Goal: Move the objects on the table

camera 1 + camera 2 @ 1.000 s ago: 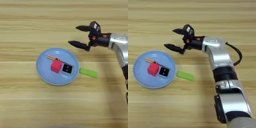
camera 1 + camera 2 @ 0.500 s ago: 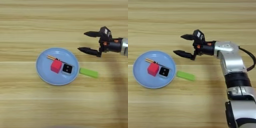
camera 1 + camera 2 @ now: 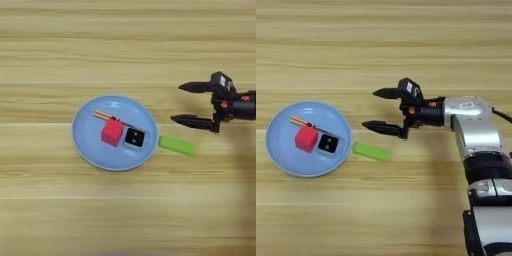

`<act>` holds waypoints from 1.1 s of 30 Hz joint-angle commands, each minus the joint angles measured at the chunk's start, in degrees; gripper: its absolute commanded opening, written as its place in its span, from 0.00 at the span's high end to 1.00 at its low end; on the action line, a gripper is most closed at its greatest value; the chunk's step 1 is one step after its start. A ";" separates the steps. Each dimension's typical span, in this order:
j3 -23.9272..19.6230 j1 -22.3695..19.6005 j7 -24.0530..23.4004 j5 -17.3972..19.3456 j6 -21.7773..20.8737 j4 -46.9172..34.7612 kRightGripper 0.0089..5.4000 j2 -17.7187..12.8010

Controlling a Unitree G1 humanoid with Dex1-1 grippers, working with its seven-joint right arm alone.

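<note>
A red cube [image 3: 112,132] and a black-faced square block [image 3: 134,137] sit side by side on the light-blue plate [image 3: 87,142]. A slim yellow-handled screwdriver [image 3: 103,115] lies on the plate behind them. The flat green bar [image 3: 177,145] rests on the table [image 3: 125,45] just right of the plate's rim. My right gripper [image 3: 180,103] hovers open above and to the right of the bar, its two black fingers spread wide with nothing between them. In the right eye view the gripper [image 3: 372,108] sits above the green bar [image 3: 371,151].
The silver forearm [image 3: 471,117] comes in from the right edge and bends down along the right side. The plate [image 3: 278,155] takes up the middle left of the wooden table.
The gripper has moved right and toward the near side, away from the plate's far rim, and now hangs near the green bar. It stays open. The things on the plate have not moved.
</note>
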 commanded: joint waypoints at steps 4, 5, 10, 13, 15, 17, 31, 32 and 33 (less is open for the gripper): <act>-0.04 -2.39 0.29 -1.57 -5.52 2.47 0.01 -3.79; -0.04 -2.27 0.55 -1.59 -5.67 2.77 0.01 -3.88; 0.85 -0.24 1.11 -2.97 -8.19 4.75 0.01 -3.94; 0.57 1.17 1.42 -2.57 -8.96 4.54 0.01 -3.54; 0.22 2.29 1.50 -1.96 -9.64 4.21 0.01 -3.20; 0.02 3.48 1.20 -1.87 -10.49 4.31 0.01 -2.84; -2.83 6.57 1.26 2.44 -17.12 13.02 0.01 3.92; -2.79 6.31 1.05 2.29 -17.79 13.77 0.01 4.18; -2.62 6.12 0.68 1.83 -18.90 14.41 0.01 4.37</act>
